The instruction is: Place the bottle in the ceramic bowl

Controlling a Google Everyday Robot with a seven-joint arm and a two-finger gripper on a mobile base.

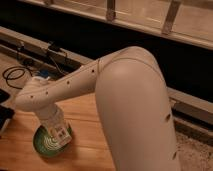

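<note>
The dark-green ceramic bowl [44,144] with pale swirl lines sits on the wooden table [20,150] at the lower left. My white arm reaches down from the right, and my gripper [58,134] hangs right over the bowl's right half, hiding part of it. A pale shape with a small label shows at the gripper's end, inside the bowl's outline. I cannot tell whether it is the bottle or part of the gripper. No bottle shows anywhere else.
Black cables [15,75] lie behind the table at the left, near a small blue item [44,75]. A dark object [4,117] sits at the table's left edge. A long ledge [75,57] runs behind. Speckled floor [195,150] lies to the right.
</note>
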